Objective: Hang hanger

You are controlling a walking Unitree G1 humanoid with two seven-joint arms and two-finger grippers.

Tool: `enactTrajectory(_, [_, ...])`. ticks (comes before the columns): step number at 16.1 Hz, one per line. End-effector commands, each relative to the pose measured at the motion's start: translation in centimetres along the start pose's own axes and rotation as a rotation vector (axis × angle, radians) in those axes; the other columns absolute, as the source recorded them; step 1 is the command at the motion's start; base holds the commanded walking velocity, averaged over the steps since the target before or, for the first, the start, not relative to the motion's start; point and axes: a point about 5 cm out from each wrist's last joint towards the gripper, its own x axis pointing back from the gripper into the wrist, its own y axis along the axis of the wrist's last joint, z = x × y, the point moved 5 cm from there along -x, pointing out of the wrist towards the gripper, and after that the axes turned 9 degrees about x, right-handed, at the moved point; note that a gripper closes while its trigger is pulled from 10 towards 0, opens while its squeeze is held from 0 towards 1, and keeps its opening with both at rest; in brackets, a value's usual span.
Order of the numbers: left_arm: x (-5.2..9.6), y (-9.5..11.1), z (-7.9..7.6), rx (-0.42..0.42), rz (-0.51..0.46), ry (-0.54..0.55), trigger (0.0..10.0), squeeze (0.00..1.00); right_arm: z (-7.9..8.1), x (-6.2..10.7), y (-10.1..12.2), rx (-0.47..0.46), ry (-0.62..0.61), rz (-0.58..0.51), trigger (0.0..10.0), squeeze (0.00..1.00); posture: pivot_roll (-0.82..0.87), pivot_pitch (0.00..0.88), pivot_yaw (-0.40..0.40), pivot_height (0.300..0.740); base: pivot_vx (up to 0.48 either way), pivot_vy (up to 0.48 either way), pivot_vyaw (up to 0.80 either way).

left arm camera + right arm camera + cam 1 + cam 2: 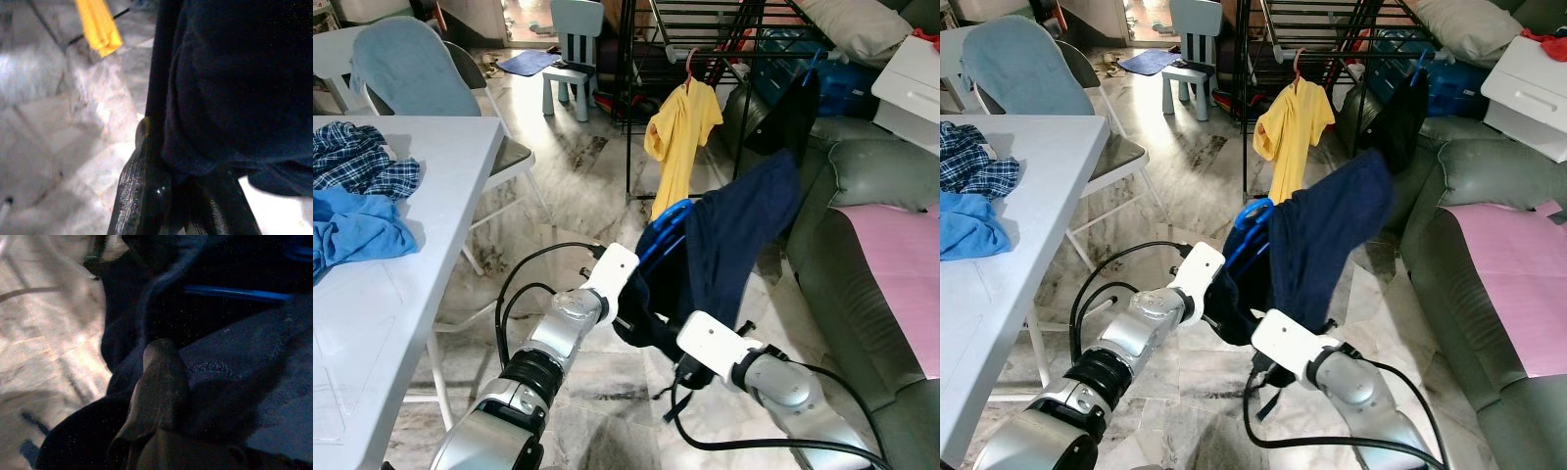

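To my right sits a grey sofa (876,294) with a pink cover (901,264) on its seat, and to my left a white table (382,323) carries a blue cloth (357,235) and a checked shirt (357,162). Behind the table stands a chair (411,69) draped in pale blue, and farther back a small light-blue chair (573,49). Ahead of me a black drying rack (705,29) stands on the marble floor (568,186); a yellow shirt (680,137) hangs from it on a pink hanger (690,61), and a black garment (793,113) hangs just to its right. Between my two arms I hold up a navy garment (734,235) on a blue hanger (664,227), well short of the rack and above the floor. My left gripper (161,196) is at the garment's left edge, its black fingers (142,181) pressed against the dark cloth; I cannot tell whether they are clamped on it or on the hanger. My right gripper (161,382) pushes into the garment's folds from below, a finger (159,387) touching the cloth with the hanger's blue bar just beyond it; I cannot tell its state either.
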Motion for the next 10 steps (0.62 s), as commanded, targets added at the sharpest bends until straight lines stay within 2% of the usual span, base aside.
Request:
enactTrajectory(1, [0.4,2.0,0.2,-0.055,-0.093,-0.01,0.0,0.0,-1.7,0.7,-0.1,-0.011,-0.093,-0.017,10.0,1.0,-0.01,0.0,-0.052,0.74,0.0,0.0,0.0])
enactTrajectory(3, [0.7,1.2,0.6,-0.093,-0.086,-0.01,0.0,0.0,-3.3,1.6,0.1,0.008,-0.17,-0.048,10.0,1.0,-0.01,0.0,-0.052,0.74,0.0,0.0,0.0])
enactTrajectory(5, [0.9,1.2,0.6,-0.231,-0.099,-0.037,0.0,0.0,-4.5,3.3,-0.9,0.061,-0.212,-0.022,10.0,1.0,-0.01,0.0,-0.051,0.74,0.0,0.0,0.0])
enactTrajectory(8, [0.8,1.1,-0.4,-0.287,-0.1,-0.096,0.0,0.0,-4.6,4.7,-2.1,0.167,-0.117,0.024,10.0,1.0,-0.03,0.0,-0.045,0.74,0.0,0.0,0.0])
enactTrajectory(9, [0.9,0.3,-1.3,-0.381,-0.082,-0.163,0.0,0.0,-4.3,5.4,-2.2,0.159,-0.076,0.012,10.0,1.0,-0.03,0.0,-0.043,0.74,0.0,0.0,0.0])
enactTrajectory(10, [1.0,0.1,-1.5,-0.413,-0.079,-0.179,0.0,0.0,-4.0,5.6,-2.1,0.134,-0.048,0.005,10.0,1.0,-0.03,0.0,-0.042,0.74,0.0,0.0,0.0])
